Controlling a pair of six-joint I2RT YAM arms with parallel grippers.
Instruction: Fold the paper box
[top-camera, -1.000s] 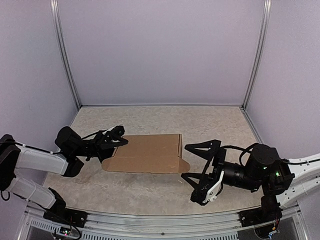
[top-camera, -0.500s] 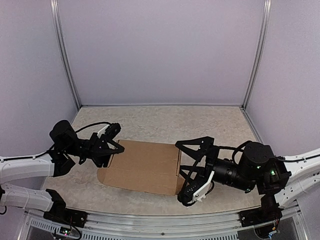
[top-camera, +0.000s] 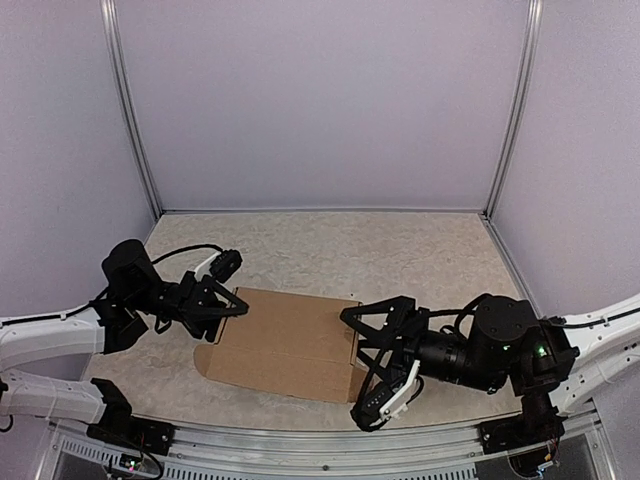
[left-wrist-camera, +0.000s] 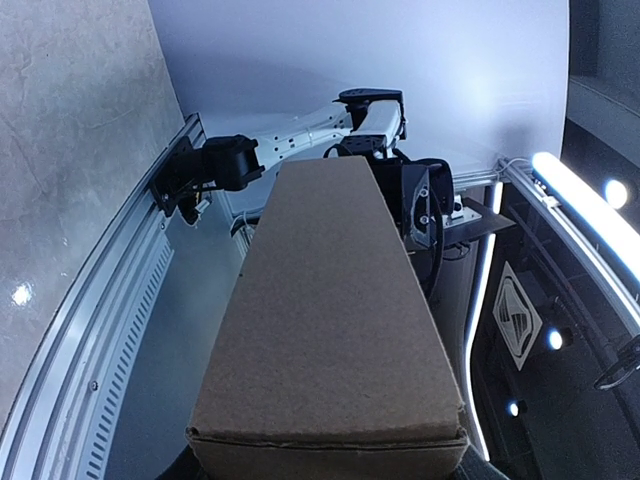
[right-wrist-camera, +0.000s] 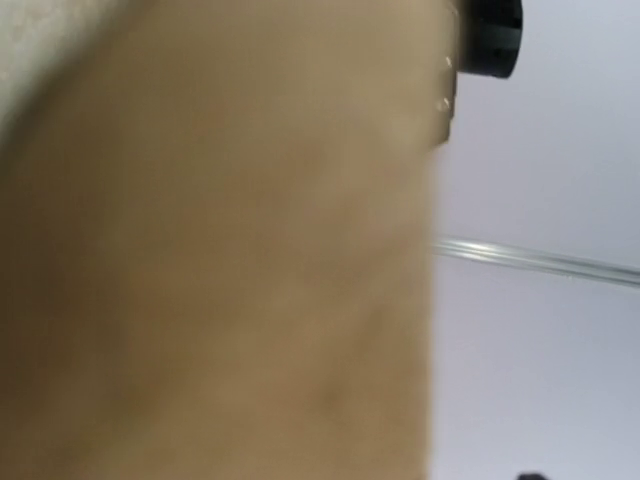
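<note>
The paper box (top-camera: 285, 338) is a not yet closed brown cardboard mailer, held slightly tilted above the tabletop. My left gripper (top-camera: 235, 288) is shut on its left end. In the left wrist view the box (left-wrist-camera: 325, 330) stretches away from the camera, with its near end between the jaws. My right gripper (top-camera: 358, 365) is open wide, one finger (top-camera: 365, 312) above and the other finger (top-camera: 368, 412) beneath the box's right end. In the right wrist view blurred cardboard (right-wrist-camera: 220, 260) fills most of the picture and the fingers are hidden.
The marbled tabletop (top-camera: 420, 250) is enclosed by pale walls with metal posts (top-camera: 135, 120) at the back corners. A metal rail (top-camera: 300, 440) runs along the near edge. The right arm (left-wrist-camera: 420, 200) shows beyond the box in the left wrist view.
The left gripper has pulled the box nearer and turned it slightly. The right gripper has moved left until its open fingers straddle the box's right end.
</note>
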